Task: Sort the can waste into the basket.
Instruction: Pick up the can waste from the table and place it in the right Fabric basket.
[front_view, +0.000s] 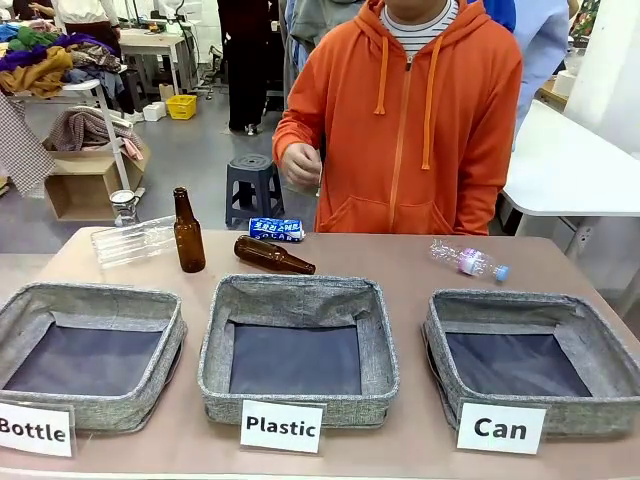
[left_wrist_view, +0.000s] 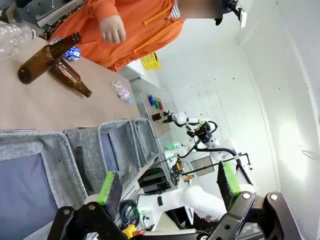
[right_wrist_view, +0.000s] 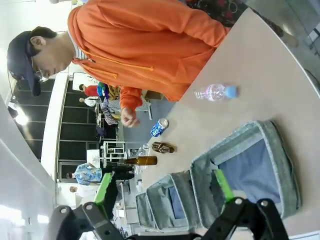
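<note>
A blue can (front_view: 276, 229) with white lettering lies on its side at the table's far edge, in front of the person; it also appears as the blue can (left_wrist_view: 72, 51) and the blue can (right_wrist_view: 159, 127) in the wrist views. A small dark thing with a silver top (front_view: 124, 207) stands on the floor beyond the table's far left corner. The grey basket (front_view: 530, 305) with the "Can" card (front_view: 500, 428) sits at the front right and holds nothing; its wall (right_wrist_view: 274, 145) is closest in the right wrist view. My left gripper (left_wrist_view: 169, 182) and my right gripper (right_wrist_view: 163, 187) are both open, holding nothing, well back from the can.
Baskets labelled "Plastic" (front_view: 298, 290) and "Bottle" (front_view: 95, 297) sit left of the Can basket. One brown bottle (front_view: 187, 232) stands upright, another (front_view: 272, 256) lies beside the blue can. Clear plastic bottles lie at far left (front_view: 135, 241) and far right (front_view: 468, 262). The person's hand (front_view: 300, 165) hovers above the table's far edge.
</note>
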